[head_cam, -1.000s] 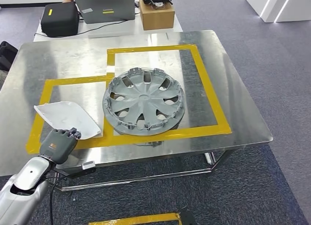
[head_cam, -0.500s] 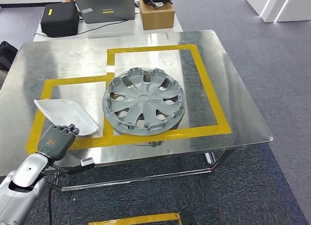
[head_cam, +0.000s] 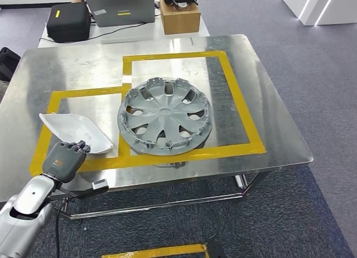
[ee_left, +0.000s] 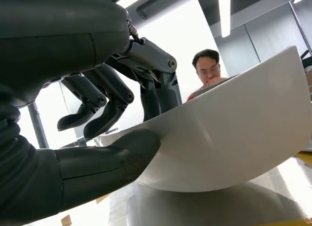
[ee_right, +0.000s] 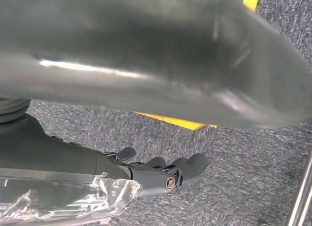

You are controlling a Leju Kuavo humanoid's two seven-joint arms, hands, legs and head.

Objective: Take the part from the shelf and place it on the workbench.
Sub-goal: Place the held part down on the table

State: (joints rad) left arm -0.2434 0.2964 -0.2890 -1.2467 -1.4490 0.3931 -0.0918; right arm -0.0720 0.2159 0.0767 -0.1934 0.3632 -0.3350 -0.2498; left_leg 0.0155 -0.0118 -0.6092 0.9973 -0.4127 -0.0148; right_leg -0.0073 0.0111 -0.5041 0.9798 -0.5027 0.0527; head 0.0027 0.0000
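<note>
Left hand: the left hand (head_cam: 65,160) is at the near left edge of the workbench (head_cam: 269,118), thumb (ee_left: 110,160) under the white part (head_cam: 76,132) and fingers (ee_left: 107,96) curled above its near edge; it pinches the edge, the other fingers loosely bent.
White part: a curved white shell, resting on the metal top inside the left yellow tape frame (head_cam: 50,110), its near end in the left hand.
Right hand: the right hand (ee_right: 162,172) hangs over grey carpet (ee_right: 239,172), fingers lying close together and nearly straight, nothing in them; whether it counts as closed I cannot tell.
Hubcap: a grey hubcap (head_cam: 165,114) lies flat in the right tape frame, just beside the white part, not touching.
Back table: a black case (head_cam: 68,21), a laptop (head_cam: 120,10) and a cardboard box (head_cam: 180,15) with a black device on top.
Person: 1 person (ee_left: 206,70) sits behind the laptop.
</note>
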